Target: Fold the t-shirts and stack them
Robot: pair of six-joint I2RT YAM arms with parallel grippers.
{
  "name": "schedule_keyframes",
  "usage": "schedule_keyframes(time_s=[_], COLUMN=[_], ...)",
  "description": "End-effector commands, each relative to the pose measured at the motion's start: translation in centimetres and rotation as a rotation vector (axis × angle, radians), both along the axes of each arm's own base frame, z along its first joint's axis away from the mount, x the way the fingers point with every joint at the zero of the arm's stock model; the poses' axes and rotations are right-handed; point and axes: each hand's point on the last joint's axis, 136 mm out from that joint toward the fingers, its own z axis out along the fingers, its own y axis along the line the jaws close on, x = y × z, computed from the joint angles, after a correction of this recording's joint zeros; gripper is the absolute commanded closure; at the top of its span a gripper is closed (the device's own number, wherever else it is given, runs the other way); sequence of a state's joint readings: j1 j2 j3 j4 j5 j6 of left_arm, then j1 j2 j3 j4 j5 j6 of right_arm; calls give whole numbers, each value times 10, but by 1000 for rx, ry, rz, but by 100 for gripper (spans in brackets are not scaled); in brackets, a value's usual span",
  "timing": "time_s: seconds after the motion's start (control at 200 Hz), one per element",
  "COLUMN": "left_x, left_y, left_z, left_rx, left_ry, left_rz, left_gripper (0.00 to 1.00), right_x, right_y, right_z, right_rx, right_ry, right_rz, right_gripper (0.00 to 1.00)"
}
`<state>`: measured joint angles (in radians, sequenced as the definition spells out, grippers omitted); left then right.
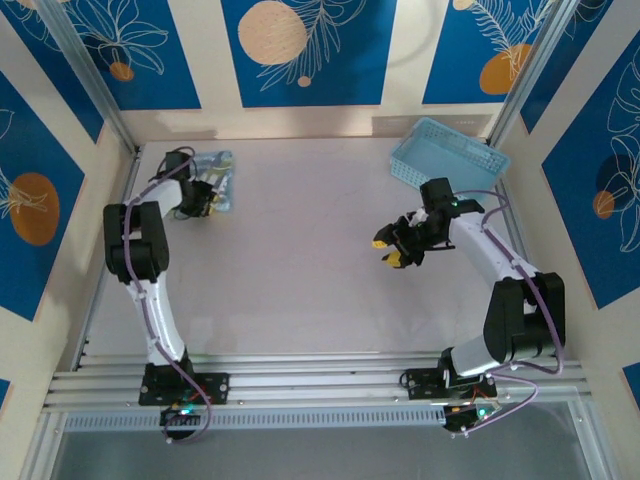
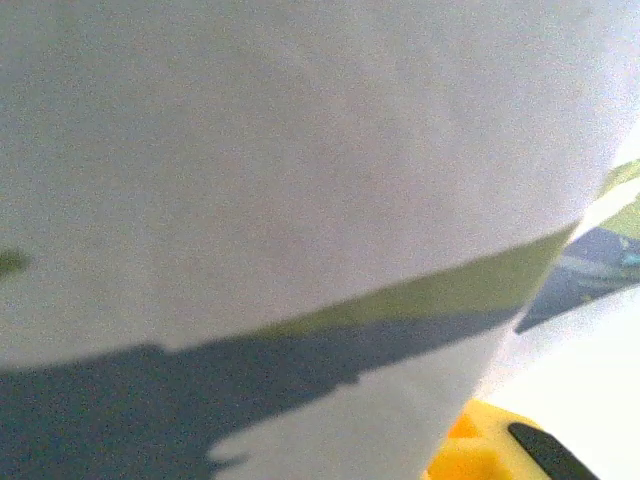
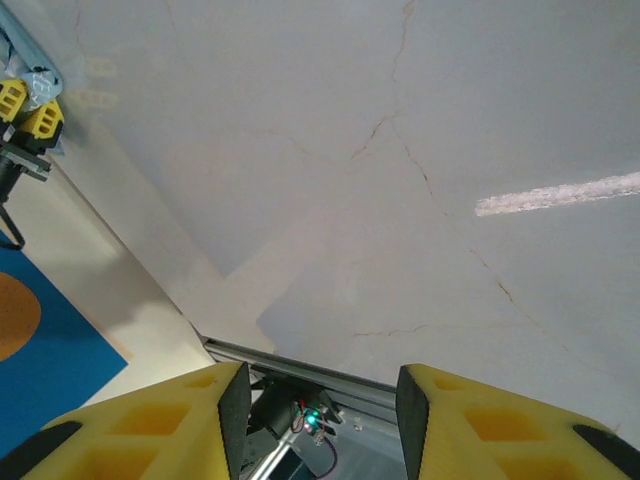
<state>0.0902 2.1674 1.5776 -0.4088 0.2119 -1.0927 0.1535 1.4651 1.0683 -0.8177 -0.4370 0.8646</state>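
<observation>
Across our table [image 1: 300, 260], the shirt [image 1: 222, 168] lies in the far-left corner, at our left gripper [image 1: 204, 200], whose hold we cannot tell. Our right gripper [image 1: 388, 252] hangs mid-table, well apart, jaws spread and empty.

T-shirt [image 1: 222, 168] lies at the far left corner of the tabletop [image 1: 300, 270], the left end effector [image 1: 206, 198] down at its near edge. Basket [image 1: 447, 155] sits at the far right corner. The right end effector [image 1: 388, 252] hangs in front of the basket and slightly to its left, well apart from the t-shirt.
</observation>
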Motion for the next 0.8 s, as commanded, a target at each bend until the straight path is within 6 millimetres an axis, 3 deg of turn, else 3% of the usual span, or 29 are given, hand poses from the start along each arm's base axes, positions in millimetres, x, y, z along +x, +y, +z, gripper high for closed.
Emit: schedule_keyframes(time_s=[0.0,0.085,0.17,0.26,0.335,0.395,0.41,0.425,0.46,0.48,0.57,0.68,0.795], left_x=[-20,-9,4,13,16,16,16,17,16,14,-5,-42,-81], left_y=[24,31,23,12,2,-7,-9,-11,-17,-21,-30,-34,-36], left_z=[-22,-21,-12,5,23,44,51,59,77,88,136,195,234], left_rx=[74,50,18,-10,-12,-9,-11,-16,-24,-25,21,160,229], left_ry=[131,114,68,4,-66,-137,-162,-192,-252,-279,-349,-411,-475], left_rz=[-150,-170,-196,-205,-217,-220,-217,-215,-212,-211,-228,-275,-297], left_gripper=[76,72,69,60,50,37,13,3,0,0,0,0,0], right_x=[2,3,3,5,10,17,18,20,25,28,39,49,50], right_y=[7,9,12,15,18,22,23,24,26,26,23,1,-22], right_z=[4,5,6,9,14,24,27,32,42,49,80,116,162], right_rx=[15,12,10,11,22,35,37,38,42,40,16,-110,-244], right_ry=[10,6,3,-16,-48,-97,-112,-132,-182,-209,-332,-486,-680], right_rz=[5,13,22,33,44,60,66,72,86,91,92,33,-26], right_gripper=[54,54,54,53,47,40,38,35,8,0,1,1,1])
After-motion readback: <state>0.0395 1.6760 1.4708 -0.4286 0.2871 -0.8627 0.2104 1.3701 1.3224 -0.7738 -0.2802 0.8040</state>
